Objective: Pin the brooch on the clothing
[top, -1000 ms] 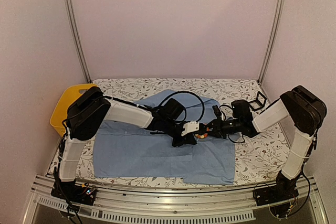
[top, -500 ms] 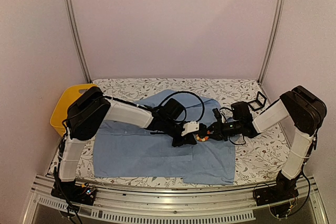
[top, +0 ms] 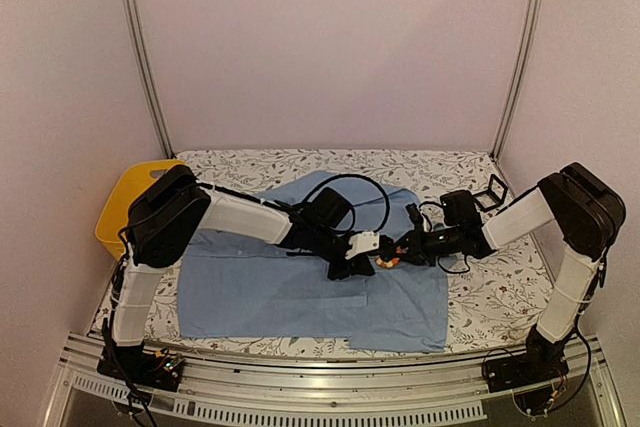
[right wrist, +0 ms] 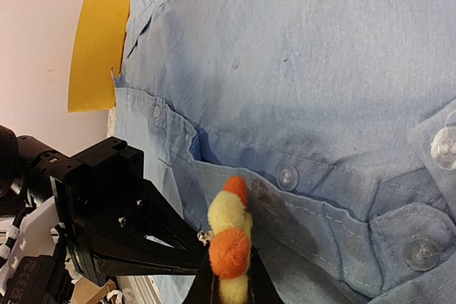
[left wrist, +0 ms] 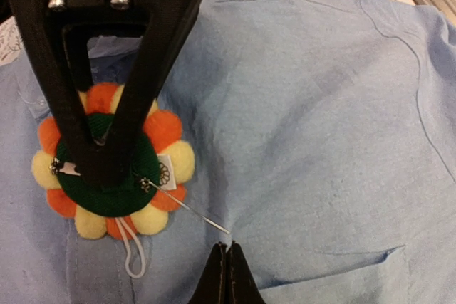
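Observation:
The light blue shirt [top: 290, 292] lies flat on the table. My right gripper [top: 392, 255] is shut on the flower brooch [top: 384, 260] and holds it edge-on over the shirt's button placket, orange and yellow petals [right wrist: 228, 211] showing. In the left wrist view the brooch's green back [left wrist: 107, 176] faces the camera under one of the right gripper's fingers [left wrist: 160, 55], and its open pin [left wrist: 189, 208] points at the cloth. My left gripper [left wrist: 226, 244] is shut on a pinched fold of shirt [left wrist: 320, 105], right at the pin's tip.
A yellow basket [top: 122, 199] stands at the table's left edge and also shows in the right wrist view [right wrist: 96, 48]. A small black square frame [top: 492, 192] sits at the back right. Both arms meet over the shirt's middle.
Almost nothing. The right arm has shifted very slightly; the brooch stays beside the left gripper's tips and both grippers stay shut.

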### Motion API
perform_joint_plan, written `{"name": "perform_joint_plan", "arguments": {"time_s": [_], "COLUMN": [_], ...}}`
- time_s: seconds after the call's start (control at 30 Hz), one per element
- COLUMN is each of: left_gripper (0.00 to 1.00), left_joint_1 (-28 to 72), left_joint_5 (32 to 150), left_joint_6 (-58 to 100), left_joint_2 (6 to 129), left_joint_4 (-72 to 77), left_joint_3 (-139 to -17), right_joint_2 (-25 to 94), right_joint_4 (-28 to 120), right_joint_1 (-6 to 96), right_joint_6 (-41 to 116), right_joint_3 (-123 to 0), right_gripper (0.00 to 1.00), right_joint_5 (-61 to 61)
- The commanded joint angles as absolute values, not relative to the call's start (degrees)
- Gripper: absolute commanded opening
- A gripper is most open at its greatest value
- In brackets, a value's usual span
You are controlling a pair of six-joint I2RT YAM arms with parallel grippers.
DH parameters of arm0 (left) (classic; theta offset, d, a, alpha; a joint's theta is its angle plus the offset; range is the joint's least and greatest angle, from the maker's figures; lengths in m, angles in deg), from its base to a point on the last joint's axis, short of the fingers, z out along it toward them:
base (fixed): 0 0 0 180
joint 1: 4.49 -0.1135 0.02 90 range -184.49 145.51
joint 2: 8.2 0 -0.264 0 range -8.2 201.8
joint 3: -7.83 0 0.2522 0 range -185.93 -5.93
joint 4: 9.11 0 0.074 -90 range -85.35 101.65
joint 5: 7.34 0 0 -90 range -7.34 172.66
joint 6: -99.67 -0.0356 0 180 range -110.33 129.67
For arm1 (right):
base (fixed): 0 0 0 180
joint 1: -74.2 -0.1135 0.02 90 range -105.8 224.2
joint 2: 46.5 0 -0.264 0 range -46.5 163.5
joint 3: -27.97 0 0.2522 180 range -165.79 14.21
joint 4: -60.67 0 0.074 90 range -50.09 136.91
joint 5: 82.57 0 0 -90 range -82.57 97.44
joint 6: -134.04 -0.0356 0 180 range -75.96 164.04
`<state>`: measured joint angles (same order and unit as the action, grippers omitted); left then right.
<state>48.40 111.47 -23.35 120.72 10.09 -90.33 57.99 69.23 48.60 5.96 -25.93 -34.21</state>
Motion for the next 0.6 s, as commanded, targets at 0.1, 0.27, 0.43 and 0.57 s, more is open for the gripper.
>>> {"name": "perform_joint_plan", "arguments": {"time_s": [0.1,0.27,0.43,0.57], "left_gripper": [0.00,0.00,0.00,0.00], "left_joint_1": [49.59,49.58,49.66,49.65], "left_joint_5": [111.45,111.34,111.18,110.89], "left_joint_6": [-24.26,-24.27,-24.40,-24.43], "left_joint_2": [118.60,118.62,118.62,118.61], "left_joint_4": [10.95,10.91,11.06,11.04], "left_joint_3": [-91.10,-91.12,-91.10,-91.20], "right_joint_2": [55.57,55.41,55.36,55.26], "right_joint_4": [67.01,66.83,66.45,66.00], "right_joint_1": [48.97,49.00,49.06,49.14], "right_joint_6": [7.81,8.13,8.50,8.97], "right_joint_3": [-27.10,-27.12,-27.08,-27.53], "right_gripper": [0.00,0.00,0.00,0.00], "right_joint_5": [-33.13,-33.34,-33.39,-33.76]}}
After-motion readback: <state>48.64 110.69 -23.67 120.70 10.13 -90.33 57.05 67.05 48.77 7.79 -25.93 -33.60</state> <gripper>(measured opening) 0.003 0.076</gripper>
